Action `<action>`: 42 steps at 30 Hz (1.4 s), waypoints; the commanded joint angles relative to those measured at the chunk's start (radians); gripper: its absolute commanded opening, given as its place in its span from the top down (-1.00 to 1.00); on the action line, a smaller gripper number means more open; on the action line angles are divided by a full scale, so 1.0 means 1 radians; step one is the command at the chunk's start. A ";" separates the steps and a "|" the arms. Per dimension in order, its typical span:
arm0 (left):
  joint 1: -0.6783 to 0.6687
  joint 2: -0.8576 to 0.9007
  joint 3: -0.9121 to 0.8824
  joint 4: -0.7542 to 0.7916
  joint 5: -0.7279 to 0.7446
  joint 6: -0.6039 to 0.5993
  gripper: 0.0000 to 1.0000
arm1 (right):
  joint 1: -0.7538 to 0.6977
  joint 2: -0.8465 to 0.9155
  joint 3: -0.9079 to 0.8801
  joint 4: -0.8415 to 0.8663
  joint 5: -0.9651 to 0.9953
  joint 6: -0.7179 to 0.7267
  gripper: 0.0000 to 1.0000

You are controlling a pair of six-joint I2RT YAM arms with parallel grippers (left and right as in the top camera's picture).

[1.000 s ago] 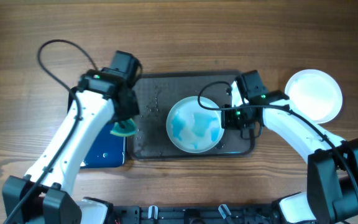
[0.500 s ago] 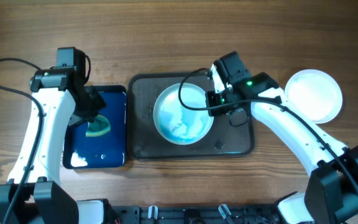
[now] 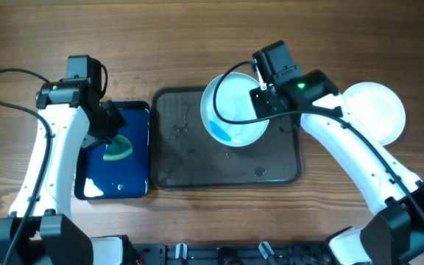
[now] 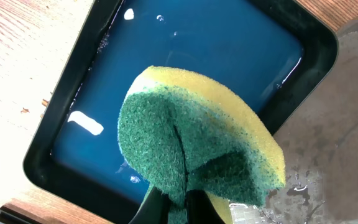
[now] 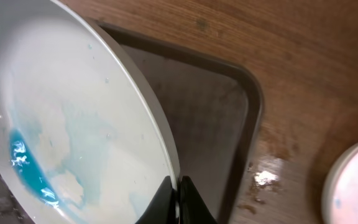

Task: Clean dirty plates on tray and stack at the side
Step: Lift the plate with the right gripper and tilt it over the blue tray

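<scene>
Round white plate with blue smears (image 5: 73,124) runs off the right wrist view's left edge. Green-and-yellow sponge (image 4: 191,149) hides part of the blue tray.

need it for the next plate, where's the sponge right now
Overhead view, left side: the sponge is pinched by the left gripper over the blue tray, just left of the big brown tray.

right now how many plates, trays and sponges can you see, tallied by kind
white plates: 2, the held plate and the side plate (any stack under it would not show)
trays: 2, the brown-grey tray and the blue tray
sponge: 1
total: 5
</scene>
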 commanded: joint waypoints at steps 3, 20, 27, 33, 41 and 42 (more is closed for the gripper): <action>0.008 -0.002 0.013 0.026 0.005 0.016 0.92 | 0.081 0.006 0.071 -0.061 0.050 -0.006 0.91; 0.356 -0.002 0.013 0.069 0.065 0.015 0.92 | 0.153 0.213 0.168 -0.094 -0.483 0.157 0.91; 0.381 -0.002 0.013 0.069 0.048 0.012 0.92 | 0.261 0.410 0.497 -0.178 -0.465 0.149 0.91; 0.491 -0.002 0.013 0.087 -0.031 -0.072 0.92 | 0.364 0.460 0.626 -0.174 -0.213 0.141 0.91; 0.750 -0.002 0.013 0.086 0.033 -0.116 0.92 | 0.477 0.460 0.631 -0.119 0.083 0.108 0.91; 0.767 -0.002 0.013 0.085 0.048 -0.116 0.92 | 0.495 0.460 0.631 -0.105 0.129 0.087 0.91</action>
